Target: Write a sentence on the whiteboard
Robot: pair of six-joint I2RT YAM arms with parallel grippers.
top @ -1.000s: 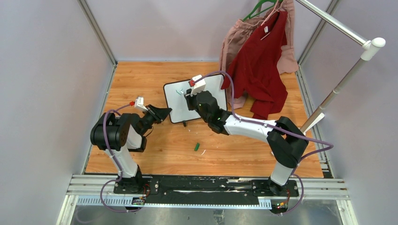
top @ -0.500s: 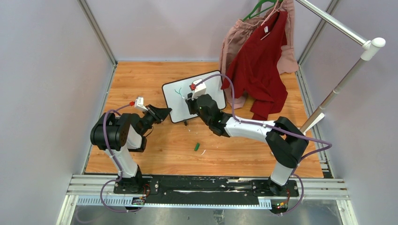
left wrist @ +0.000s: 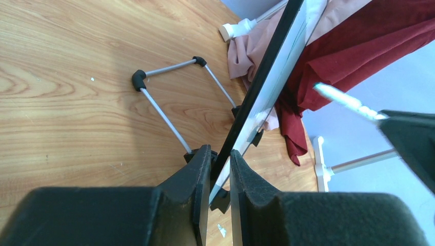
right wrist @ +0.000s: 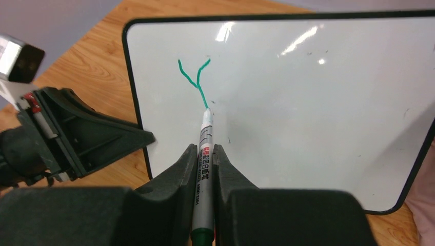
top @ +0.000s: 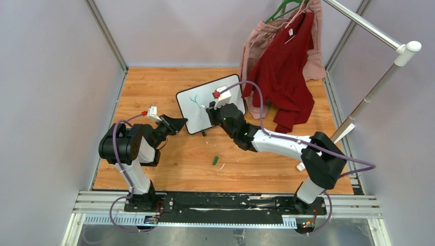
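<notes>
The whiteboard [top: 225, 92] stands tilted on the wooden table, white with a thin black frame. Its face fills the right wrist view [right wrist: 318, 102], and in the left wrist view I see it edge-on [left wrist: 267, 77]. Of the sentence, a single green "Y" [right wrist: 195, 79] shows near the board's upper left [top: 194, 100]. My right gripper [right wrist: 205, 149] is shut on a silver marker [right wrist: 206, 125], whose tip is off the board, near the foot of the "Y". My left gripper [left wrist: 220, 169] is shut on the board's lower left edge [top: 179, 123].
A green cap [top: 216, 160] and a small white scrap [top: 221, 166] lie on the table in front of the board. Red and pink garments [top: 282, 66] hang from a metal rack [top: 369, 92] at the back right. The board's wire stand [left wrist: 164, 110] rests behind it.
The right gripper has moved the marker down and to the right across the board, and the short green marks have grown into a full "Y". The left gripper has stayed put.
</notes>
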